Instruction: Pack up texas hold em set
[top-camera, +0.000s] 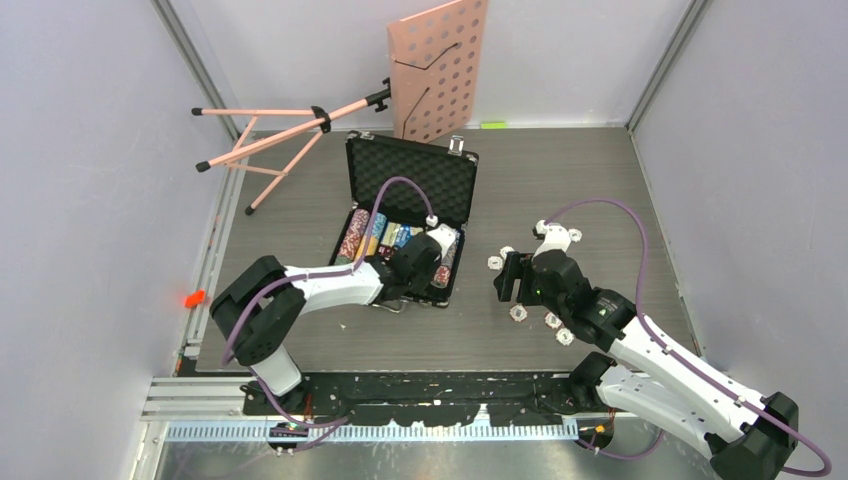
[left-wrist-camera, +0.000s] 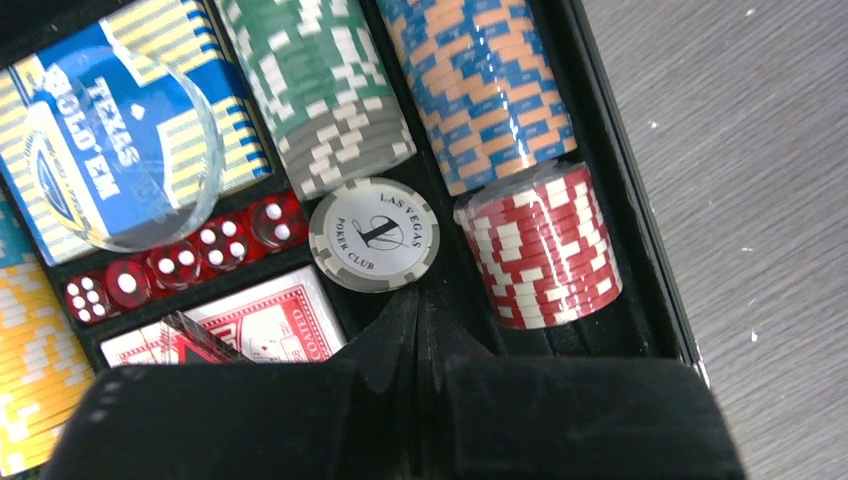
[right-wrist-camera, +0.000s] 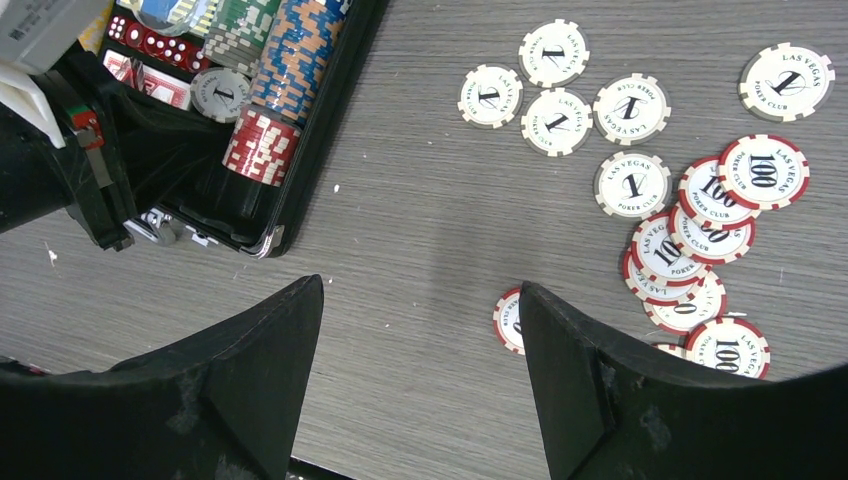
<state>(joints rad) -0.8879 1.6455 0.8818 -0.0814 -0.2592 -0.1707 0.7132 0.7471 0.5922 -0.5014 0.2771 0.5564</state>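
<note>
The black case lies open on the table with its foam lid up. In its slots are rows of green, blue-orange and red chips, red dice and card decks. My left gripper is inside the case and shut. Its tips are at the edge of a white chip that lies face up, and nothing shows between them. My right gripper is open over bare table right of the case. Loose white chips and red chips lie to its right.
A pink perforated music stand with an open tripod lies behind the case at the back. Grey walls close in the table on the left, right and back. One red-edged chip sits right beside my right finger.
</note>
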